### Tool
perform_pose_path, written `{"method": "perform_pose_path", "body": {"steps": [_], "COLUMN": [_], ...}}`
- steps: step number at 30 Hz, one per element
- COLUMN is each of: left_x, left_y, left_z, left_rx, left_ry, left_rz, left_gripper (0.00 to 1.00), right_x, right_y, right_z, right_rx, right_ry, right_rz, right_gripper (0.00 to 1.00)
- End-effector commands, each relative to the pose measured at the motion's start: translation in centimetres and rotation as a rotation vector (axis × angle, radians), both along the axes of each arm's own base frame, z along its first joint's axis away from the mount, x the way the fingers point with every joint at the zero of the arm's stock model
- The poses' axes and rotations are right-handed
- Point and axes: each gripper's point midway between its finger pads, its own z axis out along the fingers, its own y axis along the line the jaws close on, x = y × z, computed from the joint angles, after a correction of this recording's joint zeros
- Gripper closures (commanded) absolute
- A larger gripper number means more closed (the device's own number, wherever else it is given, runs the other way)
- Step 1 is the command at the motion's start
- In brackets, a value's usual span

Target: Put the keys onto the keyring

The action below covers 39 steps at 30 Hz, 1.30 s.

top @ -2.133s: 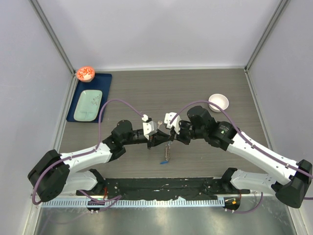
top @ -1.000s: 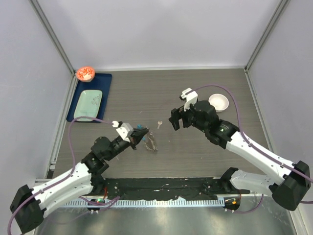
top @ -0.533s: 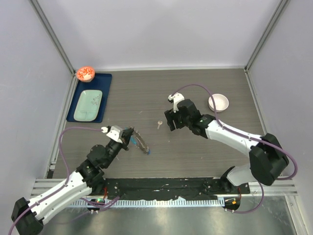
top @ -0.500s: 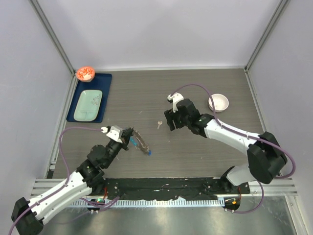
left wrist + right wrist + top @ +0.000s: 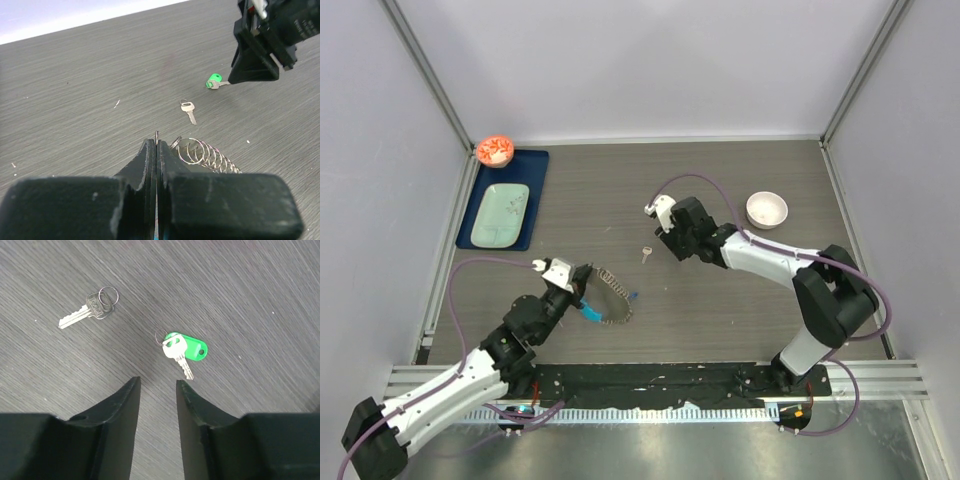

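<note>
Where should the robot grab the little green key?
Grab the green key by its silver head, straight down from above. It lies flat on the table, and the head is its widest part. The right claw hangs open near it.

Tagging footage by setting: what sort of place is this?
Probably a lab robot test cell: pale panel walls on aluminium posts enclose a grey table bearing the left arm and right arm.
</note>
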Motion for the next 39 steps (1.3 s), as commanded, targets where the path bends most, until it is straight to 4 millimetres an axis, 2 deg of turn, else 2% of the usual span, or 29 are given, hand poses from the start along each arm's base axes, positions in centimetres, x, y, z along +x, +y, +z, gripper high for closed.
{"method": "perform_pose_path", "body": {"steps": [1,9,20,35,37,39], "left_x": [0.0,0.0,0.0,-0.1,-0.1,-0.1], "left_y": [0.6,0.9,0.9,0.9,0.9,0.9], "left_z": [2.2,2.0,2.0,2.0,2.0,1.9], "left_rx": [-0.069,-0.067,-0.065,-0.062,-0.061,-0.06], "left_ry": [-0.066,-0.062,-0.06,-0.06,-0.059,-0.058], "left_rz": [0.025,0.036,0.036,0.034,0.031,0.033], "left_gripper": [1.0,1.0,1.0,1.0,1.0,1.0], "right_x": [1.6,2.4,3.9,4.4,4.5,4.4], "right_y": [1.5,2.7,1.9,1.7,1.7,1.7], "right_z": [1.2,-0.8,-2.3,-4.2,-4.3,-4.4], "right_rx": [-0.069,-0.2,-0.395,-0.45,-0.451,-0.452], "right_ry": [-0.08,-0.119,-0.181,-0.176,-0.176,-0.173], "right_rz": [0.111,0.159,0.138,0.147,0.149,0.152], "right_gripper": [0.6,0.61,0.65,0.65,0.69,0.81]}}
